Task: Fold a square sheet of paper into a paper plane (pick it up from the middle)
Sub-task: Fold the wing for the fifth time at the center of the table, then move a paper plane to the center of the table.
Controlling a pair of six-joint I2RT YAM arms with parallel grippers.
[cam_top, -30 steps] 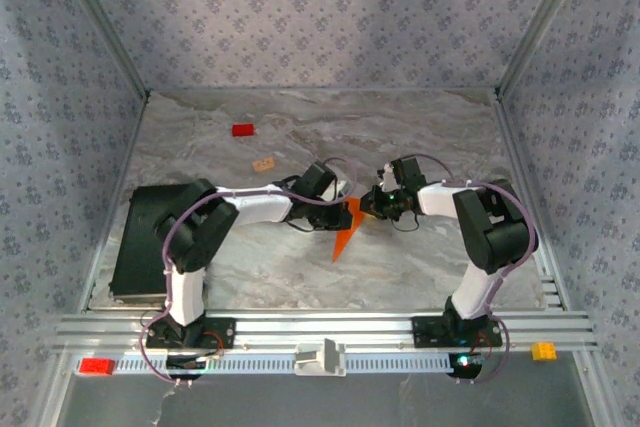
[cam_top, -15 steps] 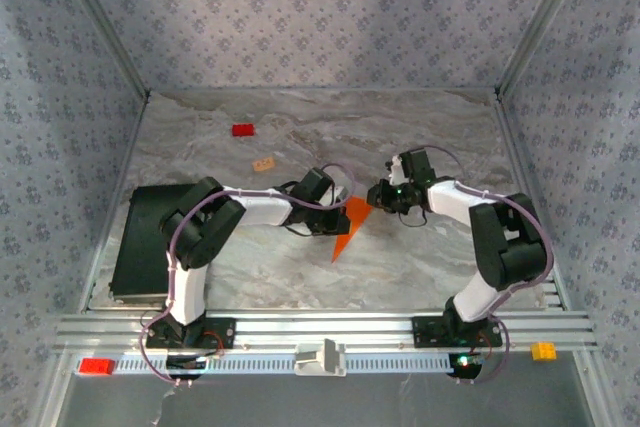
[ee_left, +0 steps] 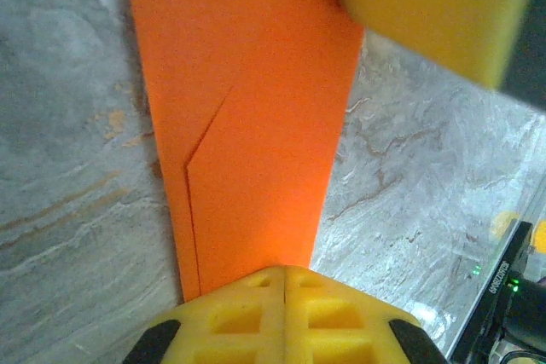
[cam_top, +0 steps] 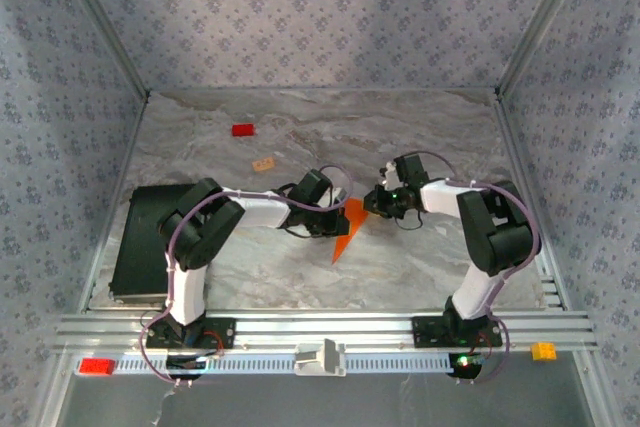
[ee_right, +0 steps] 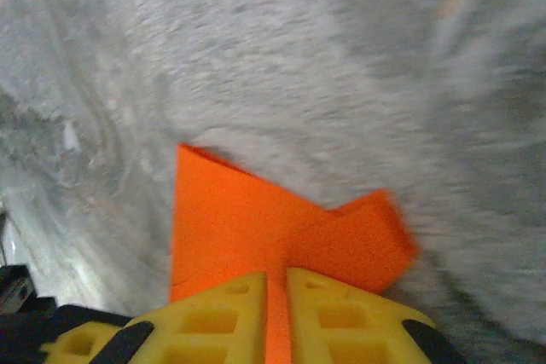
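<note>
The square sheet of paper (cam_top: 345, 235) is bright orange and folded into a narrow pointed shape, lying on the marble table with its tip toward the near edge. In the left wrist view the paper (ee_left: 256, 125) runs flat up the frame with a slanted crease. My left gripper (cam_top: 337, 219) (ee_left: 286, 274) is shut, its closed tips resting on the paper's narrow part. My right gripper (cam_top: 371, 205) (ee_right: 275, 277) is slightly open over the paper (ee_right: 239, 228) at its wide far end, and a flap lifts off to the right. One right finger (ee_left: 426, 14) shows above the paper.
A small red block (cam_top: 242, 130) and a small tan block (cam_top: 264, 163) lie at the far left. A black slab (cam_top: 140, 242) covers the left side of the table. On the near rail sit a yellow block (cam_top: 543, 350) and a red block (cam_top: 97, 366).
The right gripper swung out to the right, then came back in toward the left gripper. The left gripper stayed shut on the paper.
</note>
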